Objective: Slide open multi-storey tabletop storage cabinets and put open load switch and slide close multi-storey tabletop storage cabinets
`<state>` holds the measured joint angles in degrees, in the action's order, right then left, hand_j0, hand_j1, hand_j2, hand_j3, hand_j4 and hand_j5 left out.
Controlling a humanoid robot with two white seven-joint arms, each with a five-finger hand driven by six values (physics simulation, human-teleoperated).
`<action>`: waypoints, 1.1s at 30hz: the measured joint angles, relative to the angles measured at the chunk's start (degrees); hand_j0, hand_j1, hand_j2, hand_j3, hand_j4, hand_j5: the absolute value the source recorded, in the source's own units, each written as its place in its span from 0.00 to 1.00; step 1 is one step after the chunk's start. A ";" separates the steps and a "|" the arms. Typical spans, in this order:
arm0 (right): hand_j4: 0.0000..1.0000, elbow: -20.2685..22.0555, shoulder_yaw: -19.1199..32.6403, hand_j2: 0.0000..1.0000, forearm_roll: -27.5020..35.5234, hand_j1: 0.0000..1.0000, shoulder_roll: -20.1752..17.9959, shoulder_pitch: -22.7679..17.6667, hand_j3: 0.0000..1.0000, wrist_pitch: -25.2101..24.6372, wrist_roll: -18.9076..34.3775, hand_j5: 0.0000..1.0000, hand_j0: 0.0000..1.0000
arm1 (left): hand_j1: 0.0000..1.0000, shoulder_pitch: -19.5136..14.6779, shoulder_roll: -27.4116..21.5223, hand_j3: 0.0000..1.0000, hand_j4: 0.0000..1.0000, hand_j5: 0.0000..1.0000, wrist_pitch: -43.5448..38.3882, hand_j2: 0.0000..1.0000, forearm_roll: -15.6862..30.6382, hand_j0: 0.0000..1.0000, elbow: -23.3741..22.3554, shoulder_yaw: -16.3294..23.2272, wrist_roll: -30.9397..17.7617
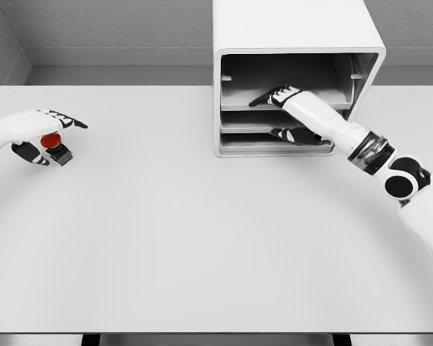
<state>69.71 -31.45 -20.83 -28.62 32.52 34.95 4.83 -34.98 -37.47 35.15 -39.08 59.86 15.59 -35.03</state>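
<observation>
Currently, the right hand (289, 112) grips a drawer edge inside the cabinet (297, 43): opening step. The left hand (40, 133) is open around the switch (56, 148); next, pull outward.

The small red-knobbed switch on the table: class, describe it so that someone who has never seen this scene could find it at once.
Start at the wide white table and go to its far left edge, well away from the white multi-storey storage cabinet. There the robot's left hand is open round a small dark block with a round red knob, the load switch. It is the only red thing in view.
</observation>
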 measured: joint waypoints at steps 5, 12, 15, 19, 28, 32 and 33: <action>0.77 0.78 0.07 0.77 2.20 0.77 -0.41 -0.44 0.77 -0.18 1.19 0.77 0.77 | 0.70 0.09 0.03 0.70 0.70 0.70 0.01 0.70 -0.12 0.70 -0.61 0.04 0.01; 0.77 4.14 -0.13 0.77 0.76 0.77 -2.46 -2.28 0.77 -0.05 0.19 0.77 0.77 | 0.60 0.18 -0.34 0.60 0.60 0.60 0.02 0.60 -0.02 0.60 -0.72 -0.08 0.01; 0.77 5.59 -0.03 0.77 -0.36 0.77 -3.63 -3.16 0.77 0.03 0.08 0.77 0.77 | 0.55 0.18 -0.42 0.55 0.55 0.55 0.01 0.55 0.01 0.55 -0.72 -0.13 0.01; 0.77 7.10 0.16 0.77 -0.72 0.77 -4.89 -3.78 0.77 0.07 0.01 0.77 0.77 | 0.51 0.18 -0.44 0.51 0.51 0.51 0.01 0.51 0.05 0.51 -0.62 -0.17 0.01; 0.77 10.40 0.52 0.77 -0.59 0.77 -7.28 -5.63 0.77 0.07 -0.12 0.77 0.77 | 0.44 -0.09 -0.47 0.44 0.44 0.44 0.02 0.44 0.63 0.44 -0.12 -0.55 -0.01; 0.77 11.69 0.63 0.77 -0.49 0.77 -8.24 -5.98 0.77 0.08 -0.15 0.77 0.77 | 0.43 -0.09 -0.48 0.43 0.43 0.43 0.02 0.43 0.89 0.43 0.29 -0.65 0.00; 0.77 12.24 0.66 0.77 -0.47 0.77 -8.54 -6.24 0.77 0.08 -0.17 0.77 0.77 | 0.43 -0.09 -0.49 0.43 0.43 0.43 0.02 0.43 0.97 0.43 0.50 -0.66 0.00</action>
<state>81.95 -30.79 -21.30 -37.16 26.28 35.03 4.66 -35.07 -37.96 35.17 -38.11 60.37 14.93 -35.03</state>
